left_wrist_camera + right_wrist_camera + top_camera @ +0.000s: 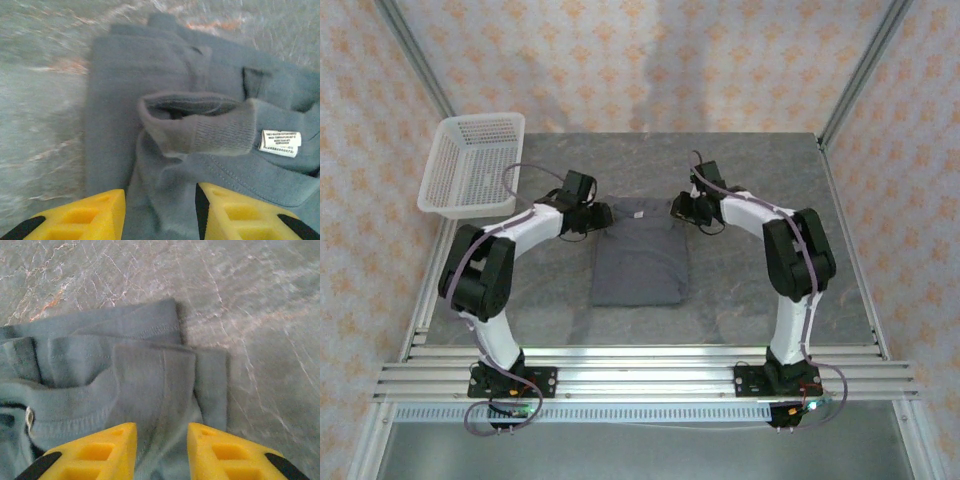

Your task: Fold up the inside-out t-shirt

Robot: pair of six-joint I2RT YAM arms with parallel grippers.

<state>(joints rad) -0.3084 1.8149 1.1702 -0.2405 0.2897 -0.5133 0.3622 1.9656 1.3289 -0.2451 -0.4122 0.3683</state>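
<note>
The inside-out t-shirt (640, 255) lies folded in a rectangle at the middle of the bench (760, 170), its pale tag (280, 142) at the far end. The right end effector (161, 426) is spread over the far right corner. The left end effector (159, 192) stands parted at the far left with cloth between its fingers; whether it pinches cannot be told.

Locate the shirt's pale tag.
In the left wrist view the pale tag sits at the right, on the t-shirt beside its ribbed collar, beyond the left hand.
</note>
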